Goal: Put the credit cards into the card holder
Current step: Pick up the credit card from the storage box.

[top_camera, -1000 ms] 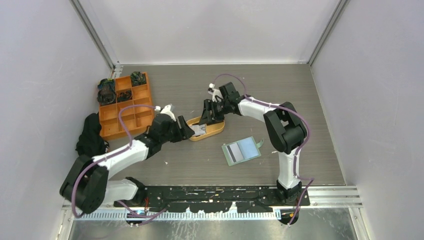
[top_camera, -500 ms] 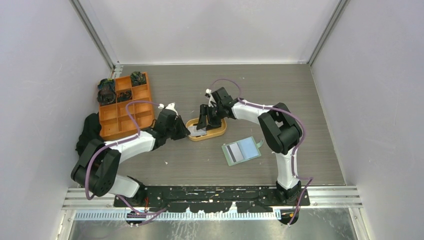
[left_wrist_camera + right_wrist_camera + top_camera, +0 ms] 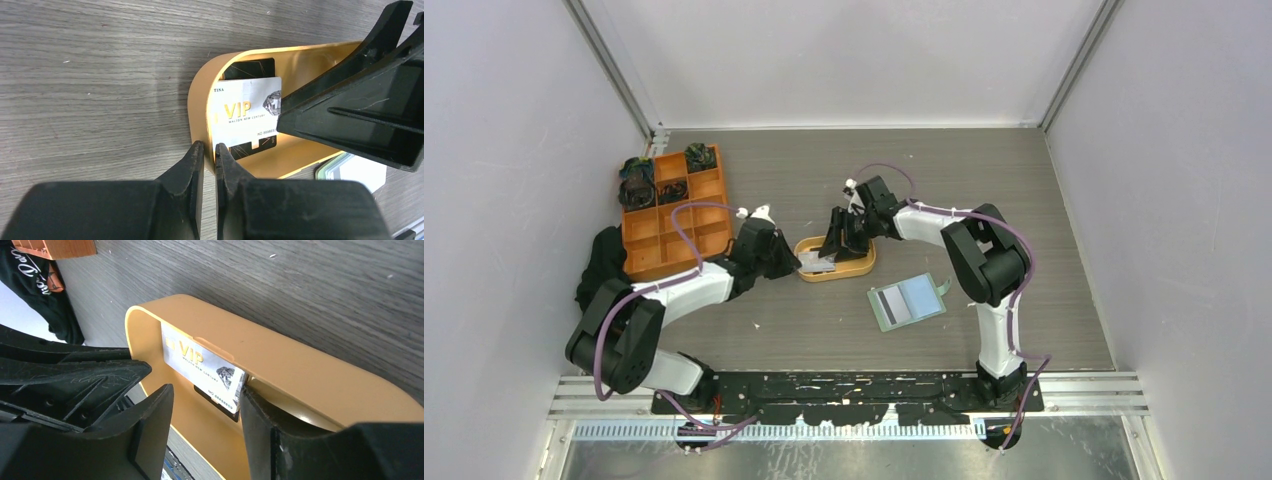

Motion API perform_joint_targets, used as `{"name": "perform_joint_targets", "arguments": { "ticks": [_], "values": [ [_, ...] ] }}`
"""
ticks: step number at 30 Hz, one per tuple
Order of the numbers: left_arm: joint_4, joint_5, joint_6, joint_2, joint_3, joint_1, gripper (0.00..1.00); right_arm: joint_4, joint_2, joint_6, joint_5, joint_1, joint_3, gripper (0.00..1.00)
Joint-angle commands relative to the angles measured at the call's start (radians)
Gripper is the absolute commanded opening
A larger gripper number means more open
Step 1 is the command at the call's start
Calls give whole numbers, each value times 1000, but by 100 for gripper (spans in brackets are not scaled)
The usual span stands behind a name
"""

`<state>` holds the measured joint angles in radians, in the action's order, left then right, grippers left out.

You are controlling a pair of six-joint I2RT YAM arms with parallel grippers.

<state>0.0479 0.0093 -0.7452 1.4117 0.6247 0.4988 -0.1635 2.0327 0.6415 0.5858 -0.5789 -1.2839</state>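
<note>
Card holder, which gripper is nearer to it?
Right. The right gripper is in the orange tray near the card holder; the left gripper is at the tray's far end.

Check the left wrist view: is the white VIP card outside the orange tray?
No, the white VIP card lies inside the orange tray, on top of a black card.

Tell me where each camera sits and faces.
Top external: above and behind the bases, looking down on the table; both arms show, left pincer and right pincer at the orange tray.
Left wrist: on the left arm, looking into the tray past its own fingers, shut on the rim.
Right wrist: on the right arm, looking across the tray at its wall; its own open fingers flank the VIP card.
Shared: both wrist views show that card and the other arm's pincer.
</note>
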Motion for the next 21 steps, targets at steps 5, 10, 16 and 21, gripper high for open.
{"name": "perform_joint_targets", "arguments": {
  "ticks": [5, 10, 16, 21],
  "values": [
    [59, -1, -28, -46, -15, 17, 0, 143, -112, 64, 121, -11, 1, 55],
    [70, -41, -30, -53, -21, 23, 0, 157, -130, 73, 137, -9, 19, 53],
    [79, -48, -38, -54, -21, 31, 0, 221, -113, 96, 153, -11, 34, 49],
    [82, -47, -42, -51, -19, 32, 0, 96, -93, 25, 65, -14, 3, 45]
  ]
}}
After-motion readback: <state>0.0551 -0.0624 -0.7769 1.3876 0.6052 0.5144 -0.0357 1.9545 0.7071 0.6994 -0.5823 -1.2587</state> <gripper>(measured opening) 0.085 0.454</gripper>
